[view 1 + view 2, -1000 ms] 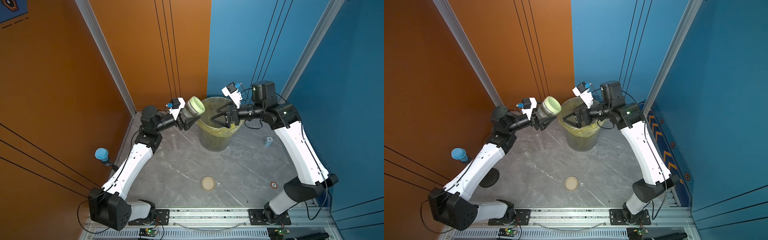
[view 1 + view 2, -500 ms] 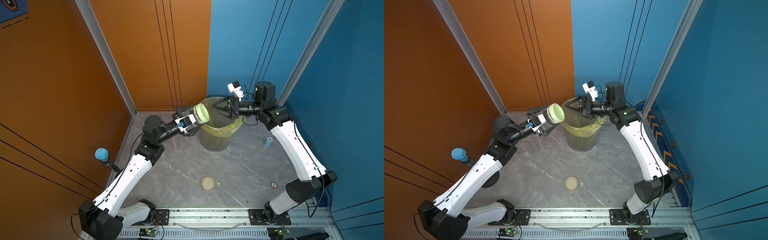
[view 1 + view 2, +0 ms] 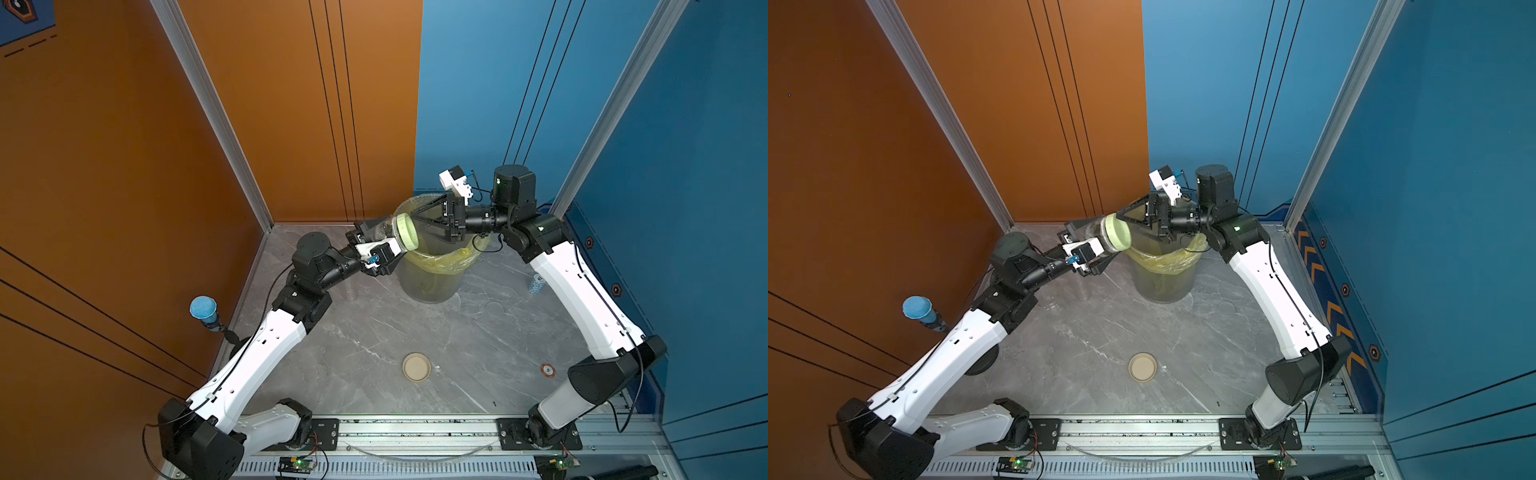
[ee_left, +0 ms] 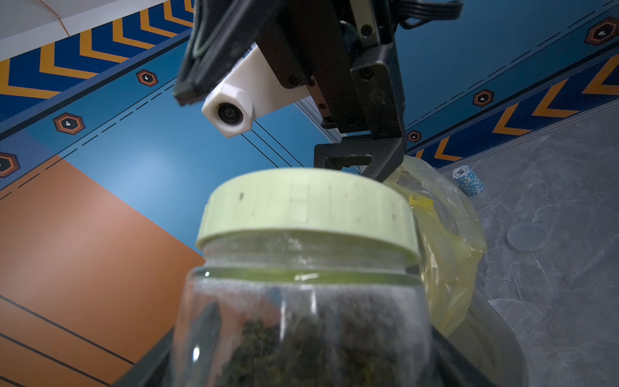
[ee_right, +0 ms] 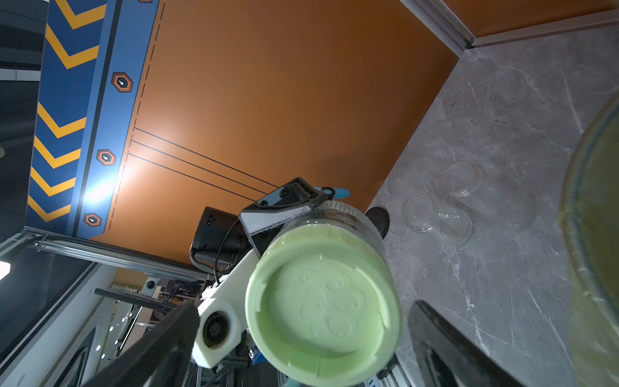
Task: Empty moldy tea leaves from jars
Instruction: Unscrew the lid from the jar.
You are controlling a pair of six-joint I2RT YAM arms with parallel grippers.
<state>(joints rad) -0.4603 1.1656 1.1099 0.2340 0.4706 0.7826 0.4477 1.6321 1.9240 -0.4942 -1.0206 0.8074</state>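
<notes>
While the left gripper (image 3: 380, 239) is clamped around the body of the short jar (image 3: 384, 232), it holds that jar up off the surface, tipped on its side. The pale green lid (image 5: 323, 305) is on and faces the right gripper (image 3: 417, 224). Dark tea leaves (image 4: 301, 351) lie inside the glass. The right gripper's jaws are spread wide with nothing held. The lid sits between them, and I cannot tell whether they touch it.

Directly under both grippers stands the grey bin (image 3: 428, 282) with its yellow bag (image 3: 449, 259). It rests on a grey marbled tabletop (image 3: 374, 332).

Below the left gripper, on the side away from the bin, are two empty clear jars (image 5: 425, 214) (image 5: 464, 177).

Well away from either gripper, toward the aluminium rail (image 3: 415, 428), lies a beige lid (image 3: 416, 366).

A blue-and-white chip stack (image 4: 468, 181) and a translucent disc (image 4: 527, 237) sit beyond the bin on the right gripper's side.

Behind the grippers, an orange wall (image 3: 249, 104) meets a blue wall (image 3: 478, 83).
</notes>
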